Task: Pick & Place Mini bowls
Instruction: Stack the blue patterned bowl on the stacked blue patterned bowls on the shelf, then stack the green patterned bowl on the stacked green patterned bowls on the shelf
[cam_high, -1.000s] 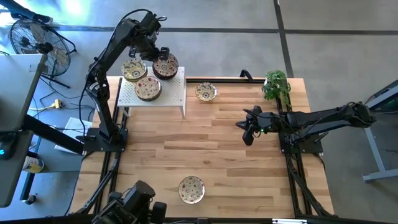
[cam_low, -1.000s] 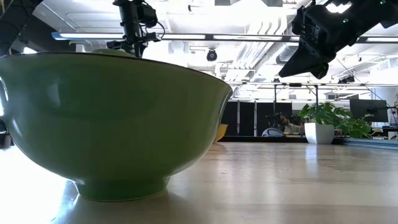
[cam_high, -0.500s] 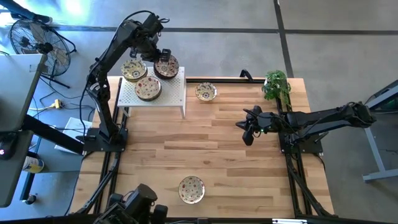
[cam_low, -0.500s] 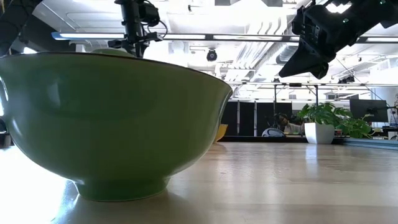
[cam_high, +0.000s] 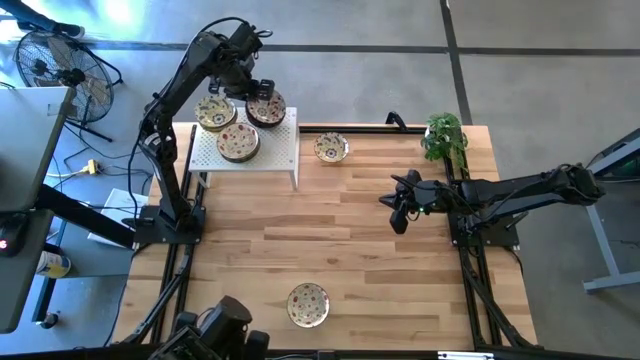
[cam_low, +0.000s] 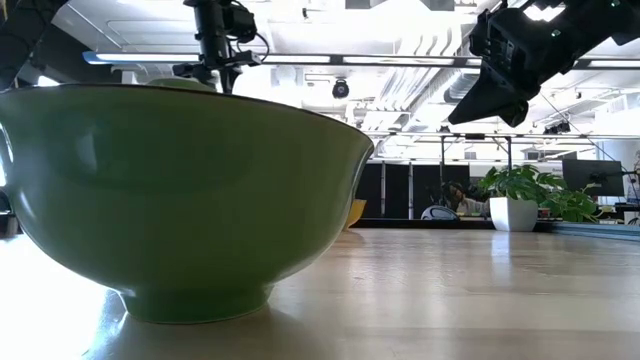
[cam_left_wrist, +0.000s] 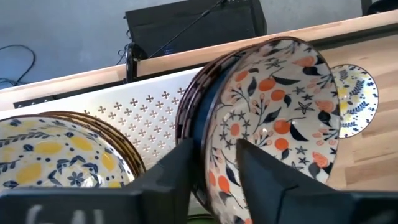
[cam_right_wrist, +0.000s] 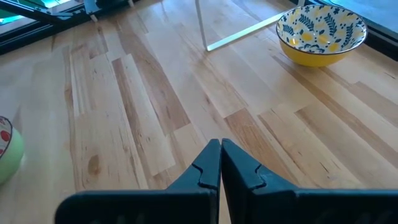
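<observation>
Left gripper (cam_left_wrist: 214, 165) sits up at 11 o'clock over the white rack (cam_high: 275, 150), fingers parted around the rim of the red-flowered mini bowl (cam_left_wrist: 267, 118) topping a stack there. Right gripper (cam_right_wrist: 220, 163) is pinched closed, empty, hovering around 3 o'clock.

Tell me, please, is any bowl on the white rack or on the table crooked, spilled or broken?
Nothing is spilled or visibly broken. One thing looks askew: in the left wrist view the red-patterned bowl on the white rack seems tipped up on its stack, with the left gripper straddling its rim. The two bowls on the table sit upright.
</observation>
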